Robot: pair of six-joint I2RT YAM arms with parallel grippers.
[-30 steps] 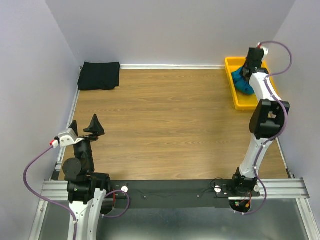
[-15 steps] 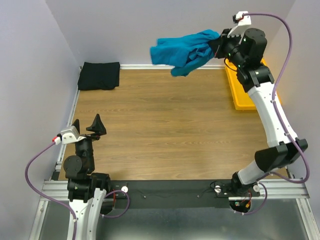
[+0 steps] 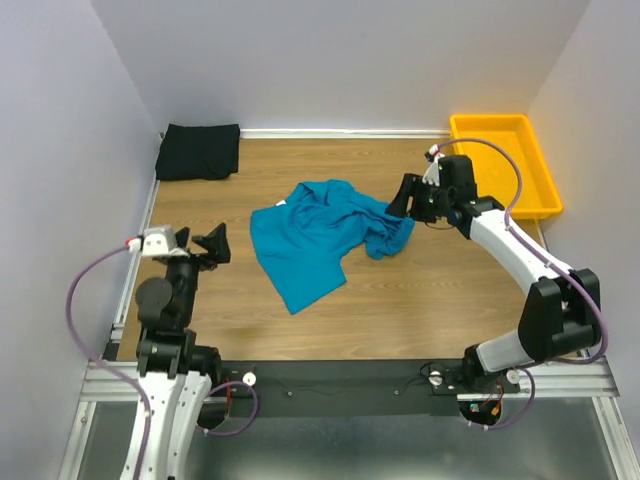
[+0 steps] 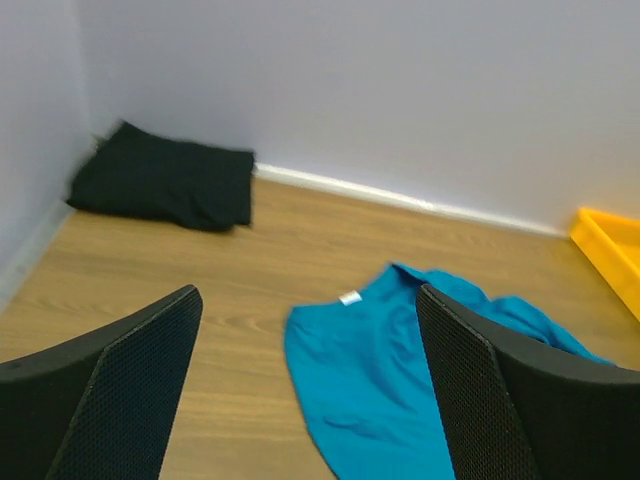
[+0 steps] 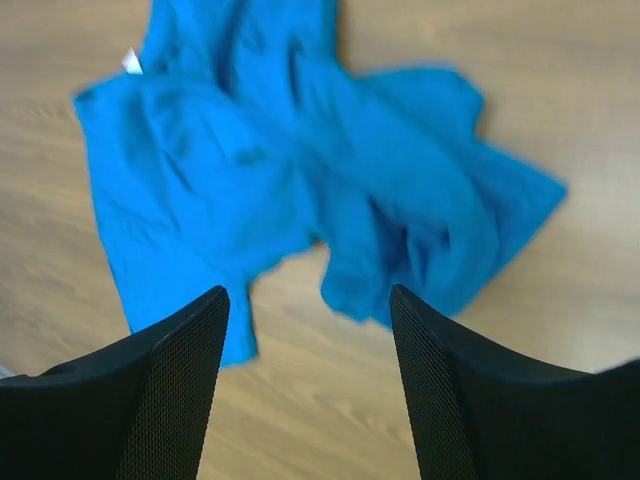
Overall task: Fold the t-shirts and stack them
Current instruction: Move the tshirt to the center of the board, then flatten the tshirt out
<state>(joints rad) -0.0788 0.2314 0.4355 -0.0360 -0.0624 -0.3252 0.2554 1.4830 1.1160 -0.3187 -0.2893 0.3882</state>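
- Dropped from mid-air, the teal t-shirt (image 3: pixel 318 240) is being left crumpled.
- Left gripper (image 3: pixel 205 250) and right gripper (image 3: pixel 402 197) are being held apart.
- Bunched layers risk being pinched together.

The teal-blue t-shirt (image 3: pixel 315 240) at the desk's centre is soft matt cloth, creased and rumpled, with a small white label (image 4: pixel 349 297). At 11 o'clock the black t-shirt (image 3: pixel 199 151) is matt cloth too. The desk (image 3: pixel 420 290) is smooth wood-grain board with a faint sheen. The yellow tray (image 3: pixel 500 125) at 1 o'clock is rigid, slightly glossy plastic. The pads (image 4: pixel 130 400) of the left pincer (image 4: pixel 307 300) and right pincer (image 5: pixel 307 295) are matt black with a fine dotted texture. At 6 o'clock the rail (image 3: pixel 570 375) is dark grey.
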